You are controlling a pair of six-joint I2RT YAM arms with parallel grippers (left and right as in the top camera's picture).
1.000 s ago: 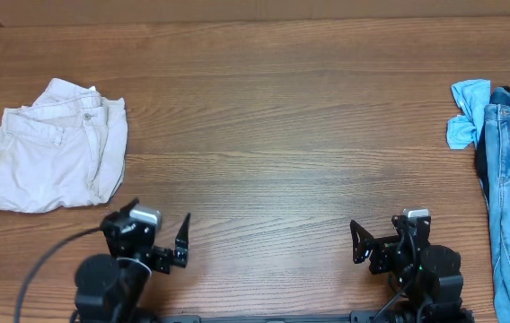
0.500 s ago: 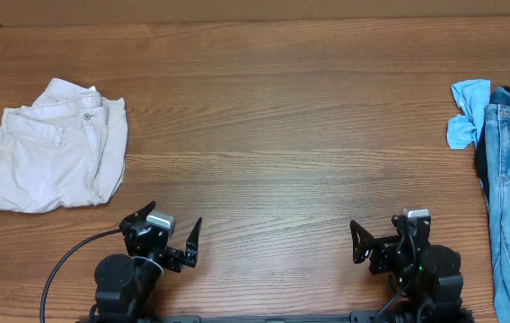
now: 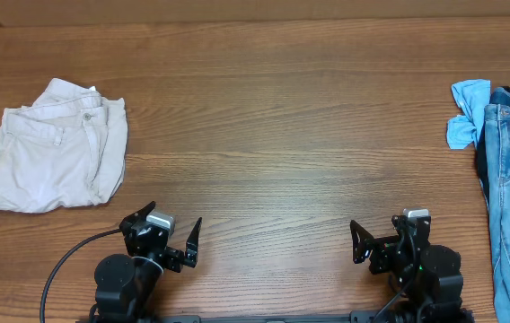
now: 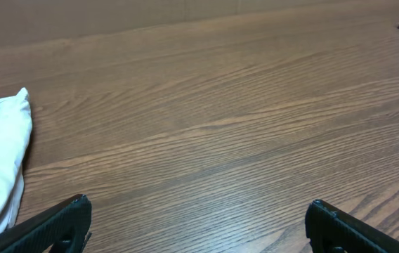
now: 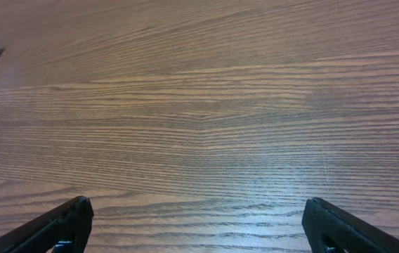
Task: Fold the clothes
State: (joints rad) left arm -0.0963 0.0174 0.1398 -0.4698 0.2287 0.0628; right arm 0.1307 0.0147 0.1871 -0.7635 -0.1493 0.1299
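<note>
Gaping wide and empty, the left end effector (image 3: 171, 230) and right end effector (image 3: 382, 237) sit over the tabletop (image 3: 273, 135), apart from the shorts (image 3: 53, 148)

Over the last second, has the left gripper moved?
Yes. In the overhead view the left gripper has slid to its right, away from the beige shorts, which stayed put.
</note>
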